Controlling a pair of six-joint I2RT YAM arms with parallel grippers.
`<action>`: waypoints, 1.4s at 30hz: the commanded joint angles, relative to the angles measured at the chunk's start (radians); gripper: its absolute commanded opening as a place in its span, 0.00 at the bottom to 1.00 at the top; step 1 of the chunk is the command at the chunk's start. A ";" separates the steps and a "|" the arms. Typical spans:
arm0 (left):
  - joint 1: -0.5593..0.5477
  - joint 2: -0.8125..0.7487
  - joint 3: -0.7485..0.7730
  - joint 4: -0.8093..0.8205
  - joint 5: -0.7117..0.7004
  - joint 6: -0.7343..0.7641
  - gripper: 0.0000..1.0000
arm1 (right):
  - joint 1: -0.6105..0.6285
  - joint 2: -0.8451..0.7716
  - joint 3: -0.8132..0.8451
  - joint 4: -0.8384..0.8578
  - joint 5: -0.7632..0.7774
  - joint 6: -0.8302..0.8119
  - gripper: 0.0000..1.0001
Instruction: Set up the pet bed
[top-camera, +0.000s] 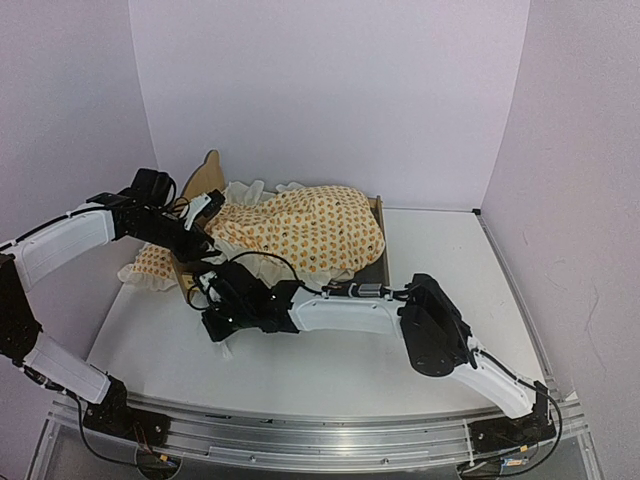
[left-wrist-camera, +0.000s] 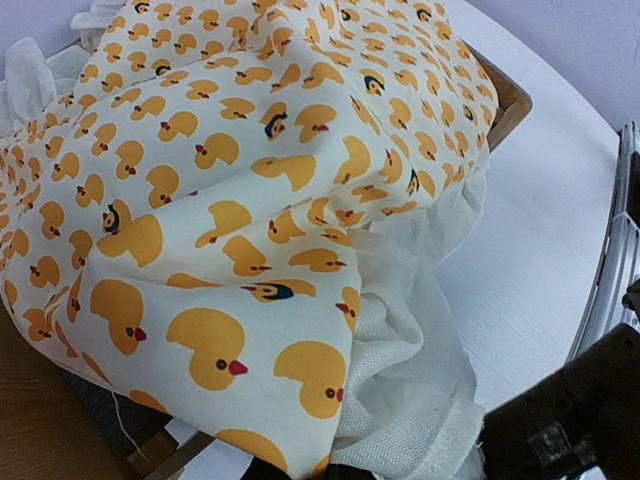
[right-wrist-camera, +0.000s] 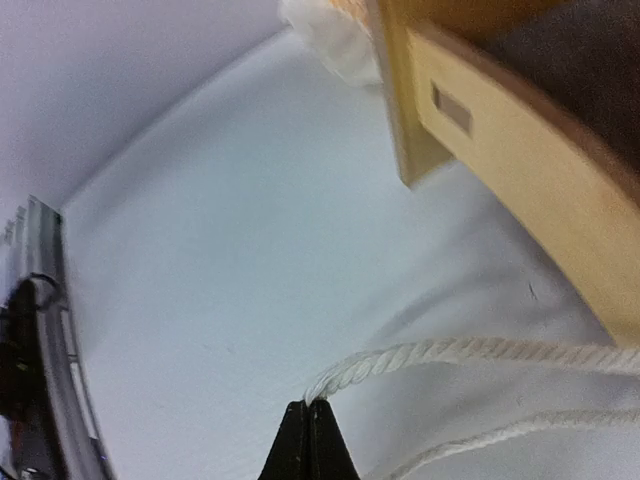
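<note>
A duck-print cushion (top-camera: 310, 230) is bunched toward the back of the table (top-camera: 470, 290), a ruffled pillow (top-camera: 148, 267) laid at its left. A white cord (right-wrist-camera: 470, 350) is stretched over the table.

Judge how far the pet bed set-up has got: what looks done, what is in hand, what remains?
Done: the duck-print cushion is heaped on the pet bed, not flat. In hand: the left gripper grips its edge by the headboard; the right gripper pinches a white tie cord. Left: flatten the cushion, probably fasten ties, add the ruffled pillow lying beside the bed.
</note>
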 joint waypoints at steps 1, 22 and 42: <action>-0.009 0.009 0.026 0.111 -0.006 -0.127 0.05 | -0.023 -0.097 0.003 0.178 -0.212 0.047 0.00; 0.014 -0.061 0.275 -0.232 -0.031 -0.227 1.00 | -0.142 -0.193 -0.274 0.669 -0.143 0.393 0.00; 0.096 -0.131 -0.147 0.063 -0.132 0.307 0.51 | -0.205 -0.173 -0.195 0.660 -0.113 0.456 0.00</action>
